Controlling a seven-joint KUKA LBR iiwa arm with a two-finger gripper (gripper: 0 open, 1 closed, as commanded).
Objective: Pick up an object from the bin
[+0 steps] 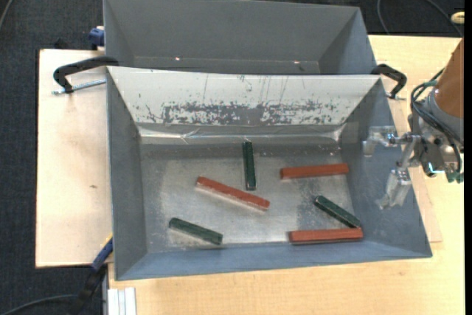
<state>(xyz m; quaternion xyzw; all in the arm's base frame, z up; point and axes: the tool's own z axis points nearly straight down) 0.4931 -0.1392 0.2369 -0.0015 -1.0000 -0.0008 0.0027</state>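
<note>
Grey bin point(125, 181), with the hand point(387, 172) poised above its right wall.

The bin point(125, 181) is grey sheet metal with a matt, even coat on its side walls. Its back wall is scuffed, the coat flecked and scratched through in a speckled band. The floor is worn pale and looks slightly rough. The red bars point(232, 193) point(313, 172) point(325, 235) and dark green bars point(249, 165) point(195, 230) point(338, 211) have smooth, dull faces, perhaps plastic or painted wood. The end effector point(394, 184) shows bare, bright metal.
</note>
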